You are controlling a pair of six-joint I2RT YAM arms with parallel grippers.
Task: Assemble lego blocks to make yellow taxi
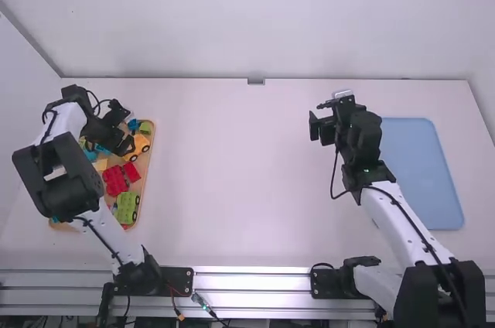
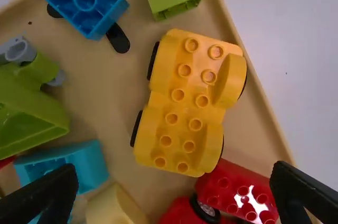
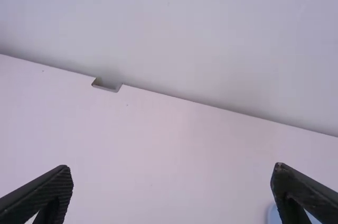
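- White wall [image 1: 255,15] behind a white desk [image 1: 232,181]; high view: shallow wood-coloured tray [image 1: 149,159] near the desk's left edge, flat blue rounded board [image 1: 421,169] near its right.
- Left wrist view: studded yellow plastic car base [image 2: 185,97] in the tray; left tool [image 2: 176,182] spread apart, empty. Likely first pick; next calls for lining up and lowering.
- Right wrist view: right tool [image 3: 174,174] apart, empty, facing the desk's far edge.

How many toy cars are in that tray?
3 in the tray: yellow car at far right, red car midway, green car nearest. The left arm may hide more.
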